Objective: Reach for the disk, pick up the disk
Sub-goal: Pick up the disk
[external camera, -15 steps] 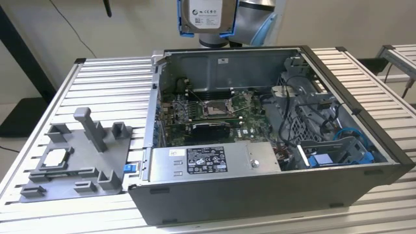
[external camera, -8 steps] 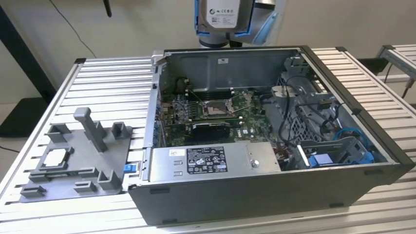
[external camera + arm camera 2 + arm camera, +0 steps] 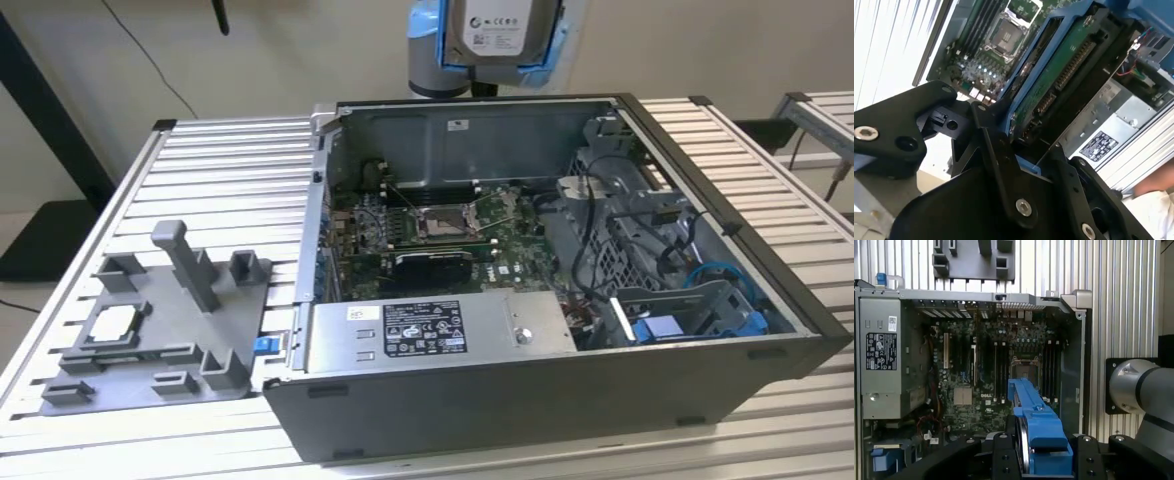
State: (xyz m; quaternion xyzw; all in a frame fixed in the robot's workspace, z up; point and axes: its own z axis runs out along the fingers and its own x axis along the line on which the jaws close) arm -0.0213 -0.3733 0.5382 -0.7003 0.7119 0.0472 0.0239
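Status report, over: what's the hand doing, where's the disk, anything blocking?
Hand shut on the disk. Disk held in the air above the open computer case. No obstruction seen around it.

The ribbed silver metal worktop [image 3: 227, 150] carries an open dark-grey computer case [image 3: 534, 400] (side off) and a grey plastic fixture [image 3: 134, 365].
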